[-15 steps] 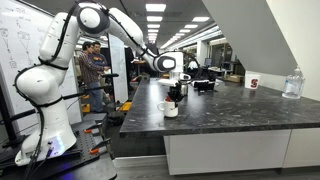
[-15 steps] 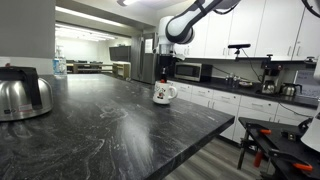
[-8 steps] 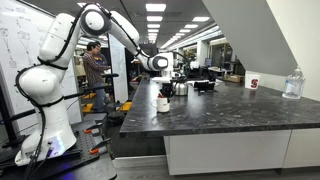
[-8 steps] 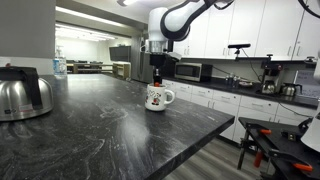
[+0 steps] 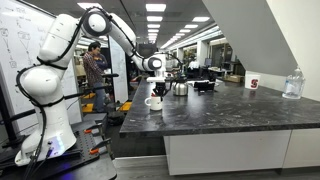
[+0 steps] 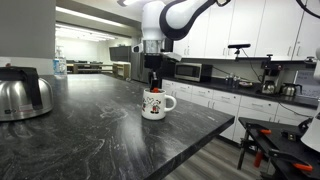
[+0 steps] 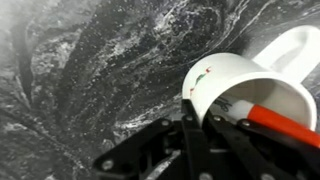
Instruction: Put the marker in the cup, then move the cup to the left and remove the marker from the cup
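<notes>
The white mug (image 5: 154, 102) stands on the dark stone counter near its end edge; it also shows in an exterior view (image 6: 156, 105). In the wrist view the mug (image 7: 245, 78) lies right of centre, with the red-orange marker (image 7: 287, 122) lying slanted inside it. My gripper (image 7: 198, 122) straddles the mug's rim, one finger inside and one outside, shut on the wall. In both exterior views the gripper (image 5: 157, 90) (image 6: 154, 88) comes straight down onto the mug's top. The marker's red tip shows above the rim in the second exterior view.
A steel kettle (image 6: 22, 95) stands at the near end of the counter (image 6: 100, 135). A white cup with a red mark (image 5: 252, 83) and a water bottle (image 5: 293, 84) stand far along the counter (image 5: 240, 112). The counter's end edge is close to the mug.
My gripper has slid along the counter with the mug in its grip, leftwards in both exterior views, closer to the counter's end edge. The marker stays inside the mug.
</notes>
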Controlling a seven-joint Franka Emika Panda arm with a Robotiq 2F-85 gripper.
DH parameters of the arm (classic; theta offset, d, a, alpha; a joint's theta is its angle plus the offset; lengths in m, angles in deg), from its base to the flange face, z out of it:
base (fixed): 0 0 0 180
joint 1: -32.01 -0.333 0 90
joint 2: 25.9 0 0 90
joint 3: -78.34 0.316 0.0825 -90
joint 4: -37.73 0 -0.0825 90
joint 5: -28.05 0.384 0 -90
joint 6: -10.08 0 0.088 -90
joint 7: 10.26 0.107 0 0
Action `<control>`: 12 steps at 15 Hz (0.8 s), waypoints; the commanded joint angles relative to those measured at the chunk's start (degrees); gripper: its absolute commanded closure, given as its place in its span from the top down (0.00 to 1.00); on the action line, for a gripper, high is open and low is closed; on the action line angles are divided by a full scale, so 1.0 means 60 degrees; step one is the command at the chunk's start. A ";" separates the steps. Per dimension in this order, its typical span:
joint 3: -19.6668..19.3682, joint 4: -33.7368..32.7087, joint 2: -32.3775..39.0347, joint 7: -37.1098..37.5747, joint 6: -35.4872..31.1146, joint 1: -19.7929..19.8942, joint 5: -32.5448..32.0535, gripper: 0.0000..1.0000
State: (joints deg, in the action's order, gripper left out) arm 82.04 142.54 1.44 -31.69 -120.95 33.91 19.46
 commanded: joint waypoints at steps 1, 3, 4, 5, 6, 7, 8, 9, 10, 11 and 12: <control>0.0057 0.0109 -0.0198 -0.0275 0.0124 -0.0137 -0.0228 0.02; 0.0096 0.0060 -0.0173 -0.0334 0.0104 -0.0223 -0.0319 0.02; 0.0111 0.0029 -0.0150 -0.0422 0.0125 -0.0256 -0.0365 0.02; 0.0128 -0.0017 -0.0109 -0.0459 0.0152 -0.0281 -0.0400 0.02; 0.0139 -0.0058 -0.0068 -0.0491 0.0145 -0.0304 -0.0426 0.02; 0.0181 -0.0103 -0.0032 -0.0591 0.0144 -0.0288 -0.0376 0.33; 0.0208 -0.0120 -0.0009 -0.0744 0.0073 -0.0267 -0.0363 0.35; 0.0257 -0.0127 -0.0028 -0.0908 0.0062 -0.0230 -0.0316 0.41; 0.0263 -0.0067 -0.0117 -0.1013 -0.0001 -0.0215 -0.0333 0.48; 0.0288 -0.0028 -0.0194 -0.1119 -0.0012 -0.0167 -0.0255 0.57; 0.0344 0.0047 -0.0347 -0.1289 0.0062 -0.0074 -0.0107 0.64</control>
State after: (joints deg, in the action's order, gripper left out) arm 83.05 141.84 1.36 -36.32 -121.02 32.10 17.65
